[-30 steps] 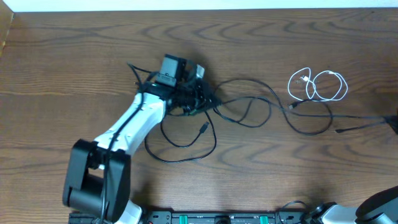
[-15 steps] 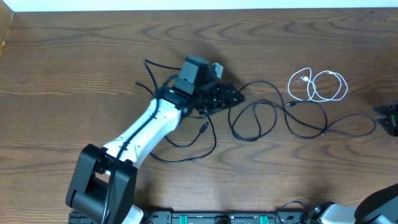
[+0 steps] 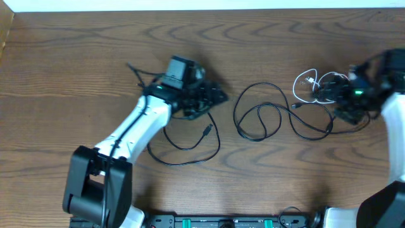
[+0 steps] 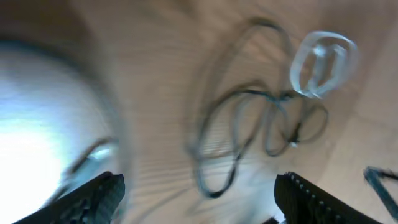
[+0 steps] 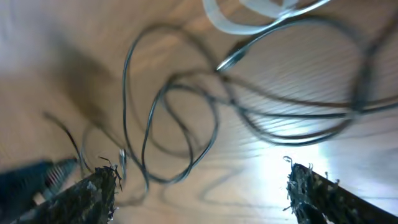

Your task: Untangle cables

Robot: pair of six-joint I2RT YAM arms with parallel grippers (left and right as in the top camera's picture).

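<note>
A: Starting big: where to look for the cables?

B: All over the wooden table, between the left arm and the right arm. Widest of them, a black cable looping mid-table and trailing right toward the right gripper. Next, a second black cable curving in a slack arc near the left arm, running up under the left gripper; touching it or not, impossible to tell. Smallest, a white cable coiled tight at the far right, just beside the right gripper.

A: And the fingers?

B: Spread wide on both sides, nothing pinched between. Blurred in both wrist views, yet plainly gaping over bare wood and cord.

A: How to expect the cords to behave?

B: Judging by those lazy curves: light, limp, no spring to speak of. Likely to drag a neighbour along if tugged at a crossing. Thin too, so easy to miss or to let slip out of a pinch. Best to take a free stretch well clear of any crossing, or just behind a plug, then draw outward gently.

A: Surface? Room?

B: Dark wood grain, flat, smooth-looking; probably little drag on a sliding cord. Beyond the far edge, only a pale strip; nothing more of the room to report.
</note>
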